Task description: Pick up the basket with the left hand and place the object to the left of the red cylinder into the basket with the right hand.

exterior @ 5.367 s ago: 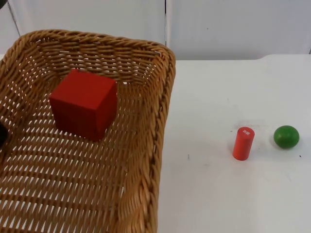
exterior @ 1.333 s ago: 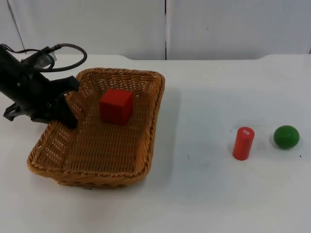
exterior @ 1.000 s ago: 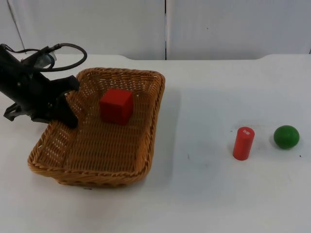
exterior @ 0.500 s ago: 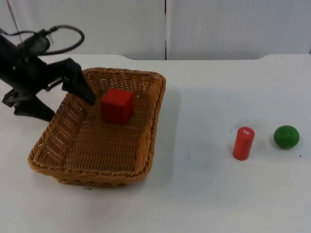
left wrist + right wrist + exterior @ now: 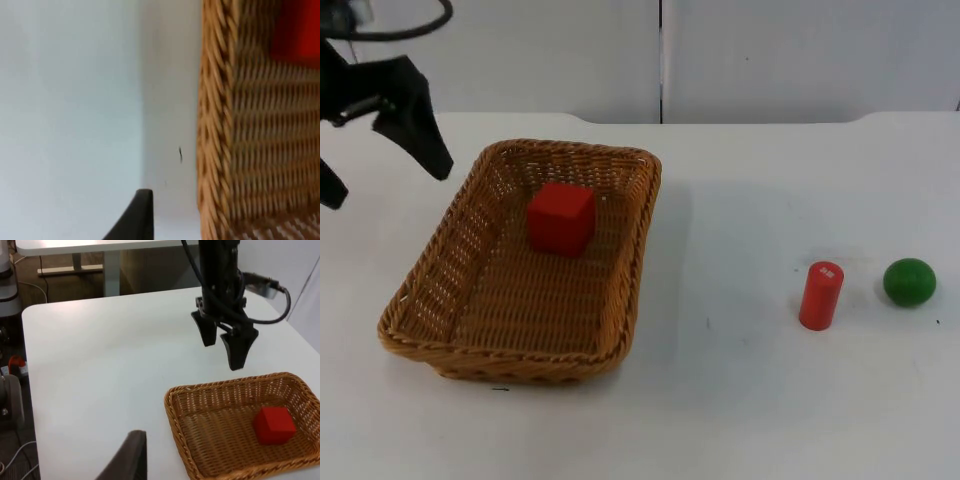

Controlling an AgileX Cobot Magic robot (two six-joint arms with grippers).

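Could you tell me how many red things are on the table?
2: a red cube inside the basket, and a red cylinder standing beside the green ball.

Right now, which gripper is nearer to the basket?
Left. The left gripper hangs open just off the basket, beside its far left rim, not touching it. The right gripper waits farther back, looking across the table at the basket from a distance.
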